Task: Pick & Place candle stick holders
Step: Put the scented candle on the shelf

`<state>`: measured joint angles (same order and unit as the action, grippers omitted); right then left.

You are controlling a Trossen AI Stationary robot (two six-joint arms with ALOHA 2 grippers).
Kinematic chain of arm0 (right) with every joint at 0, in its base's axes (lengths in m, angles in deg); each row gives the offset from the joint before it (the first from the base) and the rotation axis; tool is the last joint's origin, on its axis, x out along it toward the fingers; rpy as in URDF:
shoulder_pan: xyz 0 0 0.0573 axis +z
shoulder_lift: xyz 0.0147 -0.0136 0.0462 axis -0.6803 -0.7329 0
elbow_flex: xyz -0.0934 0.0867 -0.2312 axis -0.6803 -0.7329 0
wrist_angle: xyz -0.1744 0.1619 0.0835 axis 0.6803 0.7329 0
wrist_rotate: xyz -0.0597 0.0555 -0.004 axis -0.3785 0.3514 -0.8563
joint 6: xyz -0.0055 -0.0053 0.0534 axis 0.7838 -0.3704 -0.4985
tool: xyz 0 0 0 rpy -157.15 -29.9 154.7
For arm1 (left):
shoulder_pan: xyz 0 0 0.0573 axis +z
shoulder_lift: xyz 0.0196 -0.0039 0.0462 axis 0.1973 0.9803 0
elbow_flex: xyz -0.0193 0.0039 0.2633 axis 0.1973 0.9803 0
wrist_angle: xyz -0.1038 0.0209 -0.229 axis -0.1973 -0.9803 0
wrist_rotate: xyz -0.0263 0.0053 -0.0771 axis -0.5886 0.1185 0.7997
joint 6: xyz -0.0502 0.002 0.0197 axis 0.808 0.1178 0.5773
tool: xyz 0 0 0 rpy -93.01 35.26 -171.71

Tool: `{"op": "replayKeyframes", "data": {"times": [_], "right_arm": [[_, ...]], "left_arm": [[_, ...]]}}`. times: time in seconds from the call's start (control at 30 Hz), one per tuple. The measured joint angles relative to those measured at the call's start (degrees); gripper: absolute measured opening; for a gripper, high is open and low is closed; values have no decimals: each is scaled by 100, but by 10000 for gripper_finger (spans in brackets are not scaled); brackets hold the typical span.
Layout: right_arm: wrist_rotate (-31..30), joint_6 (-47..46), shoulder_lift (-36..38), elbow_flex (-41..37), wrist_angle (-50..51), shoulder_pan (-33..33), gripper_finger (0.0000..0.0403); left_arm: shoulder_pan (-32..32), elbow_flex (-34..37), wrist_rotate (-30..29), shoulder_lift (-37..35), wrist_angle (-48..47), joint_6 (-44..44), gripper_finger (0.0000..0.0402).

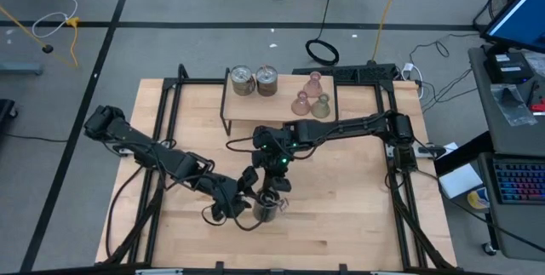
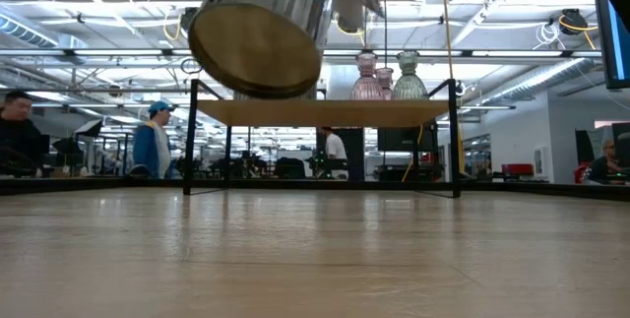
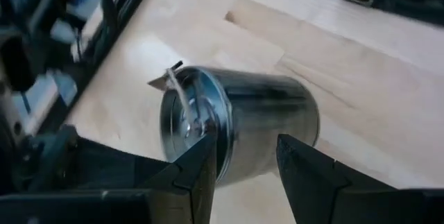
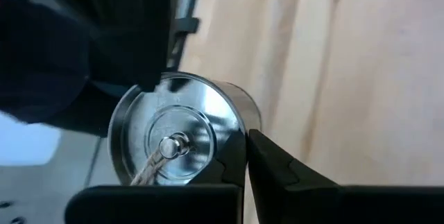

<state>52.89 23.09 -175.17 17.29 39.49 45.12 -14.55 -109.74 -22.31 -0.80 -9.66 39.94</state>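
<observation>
Over the near middle of the surface (image 1: 341, 215), my right claw (image 1: 254, 205) holds the silver holder (image 1: 266, 210) clamped, lifted and tilted. Left claw (image 1: 278, 191), fingers part open, sits beside it. I should level it before carrying it to the far shelf (image 1: 243, 106).

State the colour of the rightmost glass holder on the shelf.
Olive-green glass holder, clearest in the low view.
</observation>
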Motion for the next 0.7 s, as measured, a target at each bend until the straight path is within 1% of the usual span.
{"op": "replayKeyframes", "data": {"times": [0.1,0.2,0.3,0.47,0.53,0.7], "right_arm": [[-207,36,0,0,-10,-3,0],[-342,112,0,0,8,-1,0],[-489,238,0,0,22,-1,0],[-710,498,0,0,71,-5,0],[-915,626,0,0,69,-3,0],[-1552,943,2,0,133,7,0]], "left_arm": [[-41,0,-279,-42,-170,866,154],[-96,11,-701,-125,-524,1946,154],[-157,2,-1130,-284,-625,2983,154],[-290,4,-1787,-552,-783,5106,154],[-332,4,-1933,-628,-808,6013,154],[-345,4,-1949,-624,-723,8160,154]]}}
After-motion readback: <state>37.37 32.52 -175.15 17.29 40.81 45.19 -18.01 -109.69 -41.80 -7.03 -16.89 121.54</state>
